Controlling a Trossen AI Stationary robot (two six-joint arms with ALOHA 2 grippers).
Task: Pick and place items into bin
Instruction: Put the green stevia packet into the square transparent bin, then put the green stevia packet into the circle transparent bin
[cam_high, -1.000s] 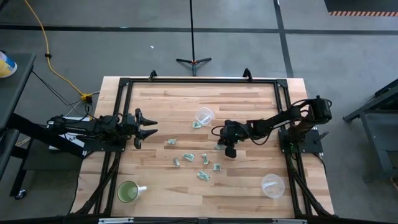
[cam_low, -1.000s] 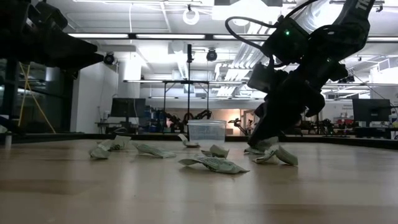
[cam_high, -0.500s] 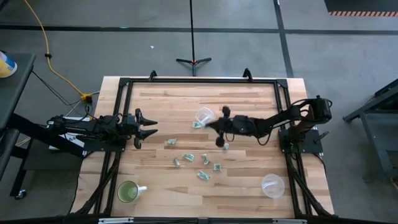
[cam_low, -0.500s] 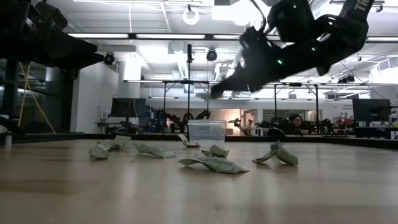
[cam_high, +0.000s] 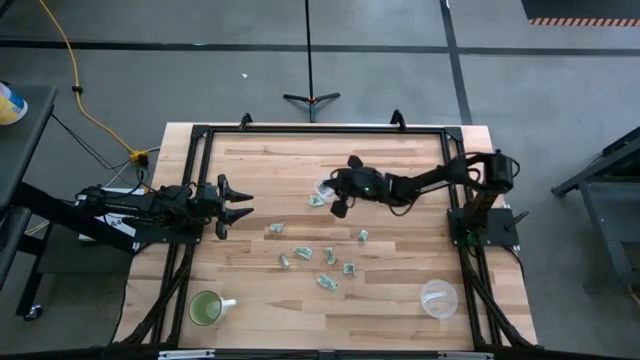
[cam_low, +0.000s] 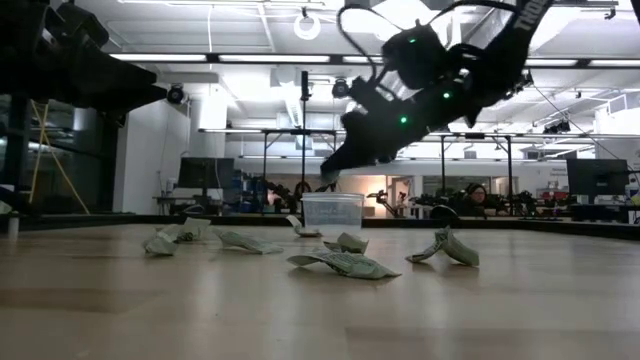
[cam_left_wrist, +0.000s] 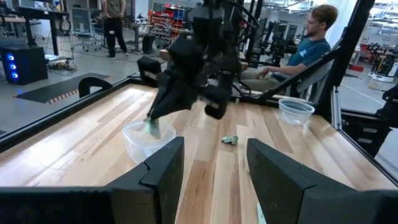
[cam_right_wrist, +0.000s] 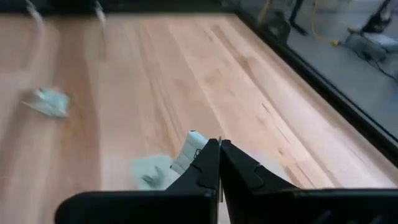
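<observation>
The step in hand is the drop: the right gripper (cam_high: 336, 203) hangs over the clear bin (cam_high: 324, 186) near the middle of the table (cam_high: 400, 300), its fingers closed on 1 pale green scrap (cam_right_wrist: 186, 151) that the right wrist view shows pinched at the tips, with the bin's rim just under it. In the left wrist view the same gripper (cam_left_wrist: 151, 122) points down into the bin (cam_left_wrist: 142, 138), a green fleck at its tip. The next move, as I judge it, calls for parting the fingers squarely above the opening so the scrap falls inside, not on the rim. 1 scrap (cam_high: 316, 200) lies right beside the bin; I cannot tell whether it touches. The other loose scraps (cam_high: 303, 253), about 6, lie scattered on the wood toward the near side, 1 of them (cam_high: 363, 236) off to the right. The left gripper (cam_high: 240, 205) waits at the table's left edge, fingers partly open and empty.
</observation>
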